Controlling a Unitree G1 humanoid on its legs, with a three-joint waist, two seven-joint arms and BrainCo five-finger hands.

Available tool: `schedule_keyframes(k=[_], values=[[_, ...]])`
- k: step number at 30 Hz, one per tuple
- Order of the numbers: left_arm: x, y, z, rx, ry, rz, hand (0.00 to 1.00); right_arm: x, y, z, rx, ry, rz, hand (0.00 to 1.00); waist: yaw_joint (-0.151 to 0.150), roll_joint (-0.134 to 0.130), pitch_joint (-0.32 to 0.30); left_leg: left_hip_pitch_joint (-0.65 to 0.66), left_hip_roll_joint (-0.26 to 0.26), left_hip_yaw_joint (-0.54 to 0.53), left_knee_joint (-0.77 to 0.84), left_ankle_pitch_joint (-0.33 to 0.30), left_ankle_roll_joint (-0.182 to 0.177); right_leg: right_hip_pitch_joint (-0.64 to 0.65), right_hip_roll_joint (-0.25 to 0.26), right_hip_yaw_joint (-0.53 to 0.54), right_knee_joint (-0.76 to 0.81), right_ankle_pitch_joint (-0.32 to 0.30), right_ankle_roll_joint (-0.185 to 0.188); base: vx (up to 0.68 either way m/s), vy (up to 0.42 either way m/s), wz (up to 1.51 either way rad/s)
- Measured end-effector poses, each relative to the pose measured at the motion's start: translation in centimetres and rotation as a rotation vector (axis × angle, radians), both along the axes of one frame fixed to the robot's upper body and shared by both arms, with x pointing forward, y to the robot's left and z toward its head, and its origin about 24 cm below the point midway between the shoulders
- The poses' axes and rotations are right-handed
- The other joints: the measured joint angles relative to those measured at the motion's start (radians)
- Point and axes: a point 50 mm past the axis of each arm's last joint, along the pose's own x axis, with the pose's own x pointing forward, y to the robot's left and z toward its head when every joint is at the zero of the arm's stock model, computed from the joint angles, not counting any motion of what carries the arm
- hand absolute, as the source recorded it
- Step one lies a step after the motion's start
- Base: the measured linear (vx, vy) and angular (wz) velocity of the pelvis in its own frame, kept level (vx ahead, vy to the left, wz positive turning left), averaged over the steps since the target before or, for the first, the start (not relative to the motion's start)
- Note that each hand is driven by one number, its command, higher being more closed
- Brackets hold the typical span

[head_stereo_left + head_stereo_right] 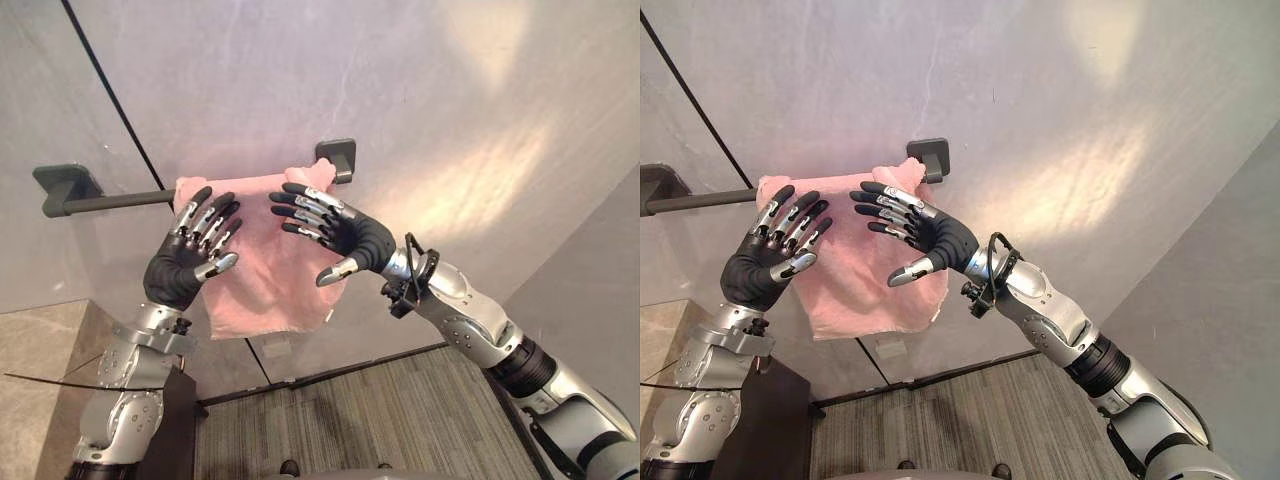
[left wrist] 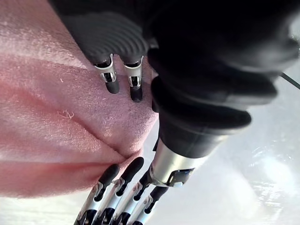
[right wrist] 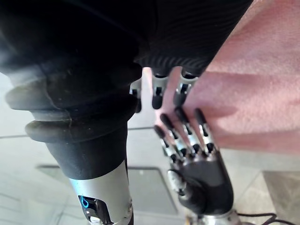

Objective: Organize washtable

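Overhead, both hands are raised in front of a hanging towel.

Draped over the dark towel bar (image 1: pixel 110 202), the pink towel (image 1: pixel 265 270) sits left of centre in the frame, bunched at the bar's right end against the right bracket (image 1: pixel 338 155). Its long side hangs down the grey wall (image 1: pixel 450 120), and its lower edge slants. The bar runs across from the left bracket (image 1: pixel 62 185) at the left edge, rising slightly toward the centre. The left hand (image 1: pixel 185 262) covers the towel's left edge, and the right hand (image 1: pixel 350 235) covers its upper right. Both have their fingers straight and spread, thumbs apart, grasping nothing. Whether the fingertips touch the cloth cannot be told. A dark seam (image 1: pixel 110 100) crosses the wall in the upper left, and striped carpet (image 1: pixel 400 420) shows at the bottom.
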Motion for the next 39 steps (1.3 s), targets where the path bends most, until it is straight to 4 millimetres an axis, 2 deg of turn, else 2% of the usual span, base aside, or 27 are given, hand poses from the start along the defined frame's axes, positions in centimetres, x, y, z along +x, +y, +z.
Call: schedule_keyframes(k=[2, 9, 14, 19, 24, 34, 39], values=[[0.4, 0.3, -0.1, -0.003, 0.007, 0.018, 0.0, 0.0, 0.1, -0.1, 0.002, 0.007, -0.001, 0.0, 0.001, -0.001, 0.0, -0.001, 0.001, 0.005, 0.0, 0.0, 0.0, -0.004, 0.001, 0.003, 0.0, 0.0, 0.0, -0.01, -0.003, -0.06], [1.6, 3.4, 0.8, -0.011, -0.018, 0.197, 0.0, 0.3, 0.4, 0.0, 0.029, 0.024, -0.009, 0.0, 0.001, -0.017, -0.007, -0.017, 0.015, 0.035, 0.0, -0.001, -0.002, -0.036, 0.014, 0.03, 0.0, 0.006, -0.007, 0.0, -0.018, -0.13], [2.2, 4.2, 1.1, -0.025, -0.019, 0.26, 0.0, 0.7, -0.2, 0.3, 0.042, 0.016, -0.037, 0.0, 0.0, -0.018, -0.008, -0.02, 0.017, 0.039, 0.0, -0.003, -0.004, -0.042, 0.02, 0.035, 0.001, 0.008, -0.011, 0.01, -0.009, -0.04], [2.9, 5.6, 1.8, -0.039, -0.04, 0.341, 0.0, 1.0, 0.2, -0.1, 0.055, 0.048, -0.043, 0.0, 0.003, -0.02, -0.009, -0.025, 0.023, 0.041, 0.0, -0.002, -0.004, -0.05, 0.026, 0.046, 0.003, 0.016, -0.022, 0.01, -0.009, -0.06], [3.1, 6.0, 1.9, -0.043, -0.045, 0.358, 0.0, 1.0, 0.7, -0.2, 0.072, 0.06, -0.035, 0.0, 0.003, -0.02, -0.009, -0.028, 0.027, 0.045, 0.0, -0.001, -0.006, -0.052, 0.03, 0.05, 0.002, 0.016, -0.024, 0.0, -0.001, -0.03], [3.3, 6.5, 2.6, -0.054, -0.068, 0.385, 0.0, 1.2, 1.8, -1.5, 0.063, 0.116, -0.033, 0.0, 0.005, -0.022, -0.01, -0.058, 0.041, 0.025, 0.0, 0.011, -0.023, -0.07, 0.044, 0.026, 0.003, 0.017, -0.038, 0.0, -0.009, 0.05], [2.7, 8.1, 2.8, -0.066, -0.076, 0.466, 0.0, 0.9, 1.3, -3.3, 0.031, 0.158, -0.075, 0.0, 0.007, -0.022, -0.01, -0.062, 0.044, 0.007, 0.0, 0.011, -0.024, -0.068, 0.047, 0.016, 0.003, 0.015, -0.042, 0.01, 0.004, 0.05]])
